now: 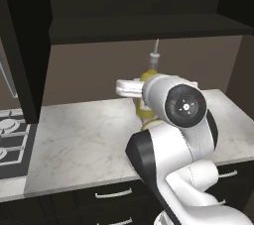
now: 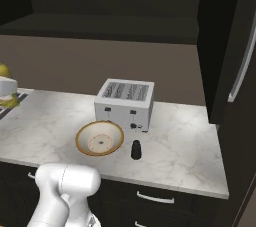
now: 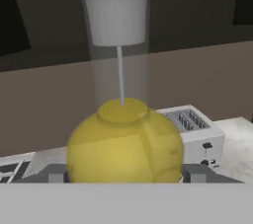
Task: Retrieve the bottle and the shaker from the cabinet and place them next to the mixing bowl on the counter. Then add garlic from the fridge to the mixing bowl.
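Note:
The bottle point(image 3: 124, 141) is round and yellow, with a clear neck and a white pump top. My gripper point(image 3: 126, 172) is shut on its belly, one dark fingertip point(image 3: 57, 172) showing on each side. In the left base view the bottle point(image 1: 149, 77) stands upright over the marble counter point(image 1: 84, 140), half hidden behind my arm. Its yellow edge point(image 2: 4, 70) shows at the far left of the right base view. The mixing bowl point(image 2: 99, 138), tan with a white inside, sits on the counter, with the small dark shaker point(image 2: 135, 149) just to its right. Garlic is out of view.
A silver toaster point(image 2: 125, 103) stands behind the bowl and shaker, and it appears as the toaster point(image 3: 192, 129) behind the bottle. A stove top point(image 1: 10, 142) borders the counter on the left. Dark cabinets point(image 1: 144, 26) hang overhead. A tall dark unit with a handle point(image 2: 242, 71) rises at the right.

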